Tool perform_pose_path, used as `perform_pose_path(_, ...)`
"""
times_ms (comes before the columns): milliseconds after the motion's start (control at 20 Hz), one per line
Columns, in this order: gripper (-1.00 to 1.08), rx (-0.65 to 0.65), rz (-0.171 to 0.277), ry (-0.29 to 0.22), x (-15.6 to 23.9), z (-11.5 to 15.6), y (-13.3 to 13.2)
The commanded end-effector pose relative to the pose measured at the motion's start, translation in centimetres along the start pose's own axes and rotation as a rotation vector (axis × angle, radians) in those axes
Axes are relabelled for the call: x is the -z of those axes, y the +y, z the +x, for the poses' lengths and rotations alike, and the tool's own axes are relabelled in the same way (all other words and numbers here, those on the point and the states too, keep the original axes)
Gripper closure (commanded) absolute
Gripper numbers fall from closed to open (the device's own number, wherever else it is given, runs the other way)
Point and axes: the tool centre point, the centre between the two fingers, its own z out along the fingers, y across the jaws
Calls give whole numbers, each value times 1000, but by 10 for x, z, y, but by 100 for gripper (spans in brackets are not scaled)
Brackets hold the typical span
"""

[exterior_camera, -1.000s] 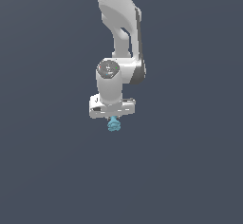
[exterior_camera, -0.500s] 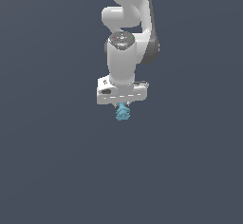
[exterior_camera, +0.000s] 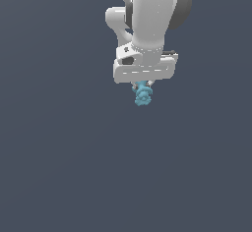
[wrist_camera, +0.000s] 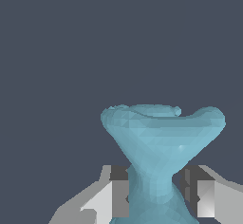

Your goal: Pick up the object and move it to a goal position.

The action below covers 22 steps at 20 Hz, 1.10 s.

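A: Start with what sits closest to the wrist camera. How many things do you count?

B: One object (wrist_camera: 161,142), and two fingers (wrist_camera: 118,192) of the one gripper (wrist_camera: 159,192). The fingers press against the object's narrow waist from either side, so the pincer is clamped on it.

A: Is all of it in view?

B: No. In the wrist view the lower part of the object runs off the picture's edge, and so do the finger bases. The outer faces of the fingers show, light grey, and the inner parts, darker grey.

A: What does the object look like from there?

B: Light blue, faceted, wide and flaring at the far end with a rim that dips in the middle, narrowing sharply to the waist where it is held.

A: And further out, in the exterior view?

B: One arm (exterior_camera: 150,14), white with a dark grey joint, cut off at the picture's upper edge. The gripper (exterior_camera: 143,84) hangs at its lower end. The object (exterior_camera: 143,95) sticks out at six o'clock from the gripper body, small and knobbly, much smaller than the gripper.

A: Can you see the fingers there?

B: Barely. They are mostly hidden behind the gripper's white body and the object's upper part.

A: What lies around it?

B: Flat dark grey-blue all round. The object touches nothing but the fingers.
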Motion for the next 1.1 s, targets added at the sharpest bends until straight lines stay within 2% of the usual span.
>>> perform_pose_path(0,108,0,0,-1,28,-4,-15)
perform_pose_path(550,108,0,1,-1,133,-12,-71)
perform_pose_path(1050,108,0,2,0,174,-13,-93)
